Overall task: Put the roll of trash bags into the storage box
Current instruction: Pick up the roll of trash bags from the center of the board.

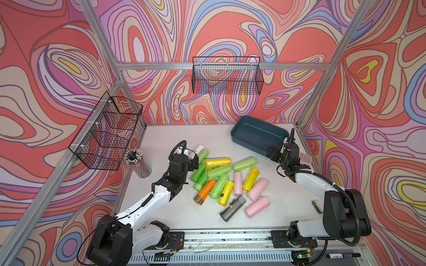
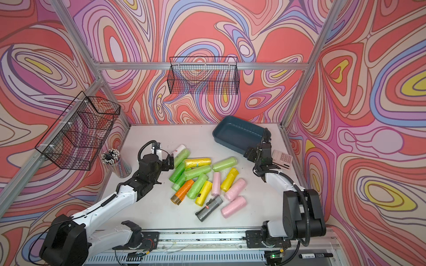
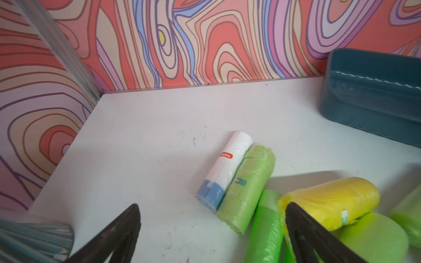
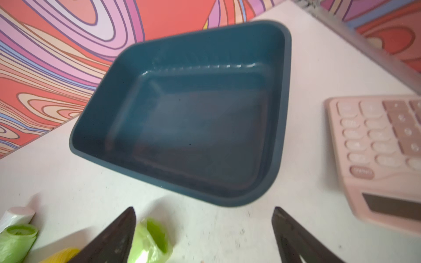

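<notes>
Evidently pre-grasp: left fingers (image 3: pixel 118 234) and right fingers (image 4: pixel 114 236) hung spread and empty, the storage box (image 4: pixel 193 127) bare, so the next move called for clamping a roll (image 3: pixel 227 164)

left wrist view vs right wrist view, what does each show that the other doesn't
Only the left wrist view: the pencil cup and the orange label on the white roll. Only the right wrist view: the pink calculator and the storage box's empty inside. Both: the storage box, the white roll, green rolls, a yellow roll.
</notes>
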### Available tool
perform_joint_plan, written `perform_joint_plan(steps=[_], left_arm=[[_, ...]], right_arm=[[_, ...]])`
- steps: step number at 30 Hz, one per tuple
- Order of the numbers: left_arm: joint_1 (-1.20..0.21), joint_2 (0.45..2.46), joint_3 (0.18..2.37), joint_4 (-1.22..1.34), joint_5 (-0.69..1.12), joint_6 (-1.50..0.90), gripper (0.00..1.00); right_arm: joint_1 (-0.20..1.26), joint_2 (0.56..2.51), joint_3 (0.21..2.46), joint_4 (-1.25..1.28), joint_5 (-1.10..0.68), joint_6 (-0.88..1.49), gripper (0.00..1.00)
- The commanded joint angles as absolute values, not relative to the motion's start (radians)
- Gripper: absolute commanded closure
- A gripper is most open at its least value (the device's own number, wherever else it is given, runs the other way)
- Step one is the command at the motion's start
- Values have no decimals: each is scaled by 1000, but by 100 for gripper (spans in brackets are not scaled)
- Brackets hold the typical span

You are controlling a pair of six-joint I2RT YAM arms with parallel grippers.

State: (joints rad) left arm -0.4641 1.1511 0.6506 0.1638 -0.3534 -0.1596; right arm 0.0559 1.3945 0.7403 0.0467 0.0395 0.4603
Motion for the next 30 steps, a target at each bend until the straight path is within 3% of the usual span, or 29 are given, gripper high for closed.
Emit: perform_joint_plan(steps=[1, 11, 18, 30], left_arm=[[-514, 1175, 714, -7, -317, -245, 0], [-648, 1237, 840, -149, -154, -291, 0], [-687, 1244, 849, -125, -22, -318, 0], [-691, 1186, 850, -139, 87, -368, 0]], right_arm=[[62, 1343, 734, -145, -13, 562, 6], [143, 1132, 641, -350, -63, 775, 13], [276, 1003, 586, -446, 9, 963, 22], [408, 994, 519, -456, 62, 1095, 38]])
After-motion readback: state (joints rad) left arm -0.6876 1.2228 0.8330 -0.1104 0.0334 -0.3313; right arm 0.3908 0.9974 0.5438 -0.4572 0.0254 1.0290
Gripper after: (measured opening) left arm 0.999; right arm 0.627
